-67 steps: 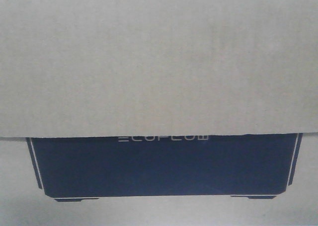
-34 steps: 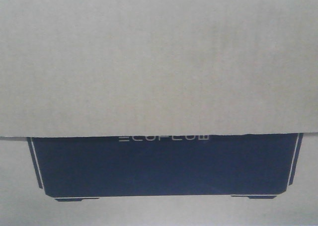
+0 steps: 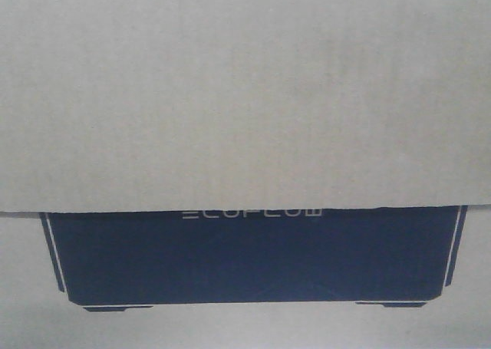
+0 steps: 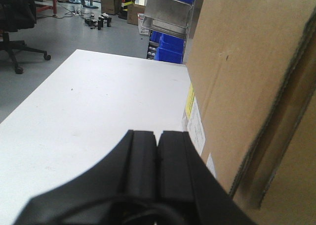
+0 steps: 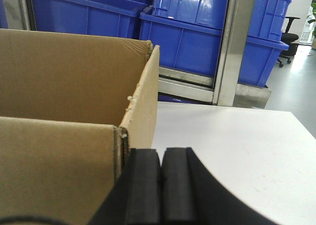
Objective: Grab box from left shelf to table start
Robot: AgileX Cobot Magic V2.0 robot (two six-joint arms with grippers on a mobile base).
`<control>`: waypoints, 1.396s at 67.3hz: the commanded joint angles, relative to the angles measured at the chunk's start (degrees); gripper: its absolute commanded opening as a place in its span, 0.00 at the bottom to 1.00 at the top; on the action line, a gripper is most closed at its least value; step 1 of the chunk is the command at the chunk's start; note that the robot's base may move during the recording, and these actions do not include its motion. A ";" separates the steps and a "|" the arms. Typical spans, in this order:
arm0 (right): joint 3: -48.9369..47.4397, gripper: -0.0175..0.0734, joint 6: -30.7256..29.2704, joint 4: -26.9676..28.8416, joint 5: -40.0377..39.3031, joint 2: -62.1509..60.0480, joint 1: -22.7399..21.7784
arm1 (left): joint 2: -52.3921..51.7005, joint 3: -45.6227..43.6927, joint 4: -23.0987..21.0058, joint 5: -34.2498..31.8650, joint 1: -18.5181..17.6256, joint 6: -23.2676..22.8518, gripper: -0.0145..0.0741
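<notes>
The box (image 3: pixel 245 96) is jammed right up against the front-facing camera, so pretty much the whole frame is filled with plain cardboard. A flap edge runs across the lower part, and under it the black panel (image 3: pixel 253 257) with its thin white outline can be seen, with the "ECOFLOW" lettering (image 3: pixel 252 212) half cut off by that flap.

From the left wrist view, the box (image 4: pixel 247 81) is seen standing on the white table (image 4: pixel 98 106), taking up the right side of the frame. A white label (image 4: pixel 196 128) with a yellow strip is stuck low on its side. The left gripper (image 4: pixel 158 158) is pictured with its black pads pressed together and nothing between them, just beside the box's side wall. Whether the box is actually touched can't be told. Further back, the steel shelf (image 4: pixel 168 12) with blue bins (image 4: pixel 170 49) is visible, and an office chair (image 4: pixel 17 17) sits off on the floor.

In the right wrist view, the right gripper (image 5: pixel 160 185) is also closed up, pad to pad, nothing held. It's placed just by the box's open corner (image 5: pixel 140 101), where the raw corrugated edge is seen. Blue bins (image 5: pixel 187 32) and a steel upright (image 5: pixel 229 42) are seen behind the table (image 5: pixel 237 146).
</notes>
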 commanded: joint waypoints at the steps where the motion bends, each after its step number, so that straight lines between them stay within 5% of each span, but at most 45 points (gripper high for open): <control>1: -1.48 0.26 -0.30 -0.11 -5.12 0.73 -0.09 | -1.06 -0.15 -0.10 -5.50 0.00 0.11 0.05; 45: -1.41 0.26 -0.30 -0.11 -5.29 0.73 -0.09 | -1.06 -0.15 -0.10 -5.50 0.00 0.11 0.05; 66: 10.13 0.26 4.29 -0.94 -16.24 0.71 -0.09 | -0.96 -0.15 -0.10 -5.50 0.00 0.11 0.05; 79: 18.70 0.26 8.48 -7.42 -24.08 0.00 -0.09 | -0.96 -0.15 -0.10 -5.50 0.00 0.11 0.05; 94: 18.54 0.26 8.48 -7.87 -22.84 -0.43 -0.09 | -0.85 -0.15 -0.10 -5.50 0.00 0.11 0.05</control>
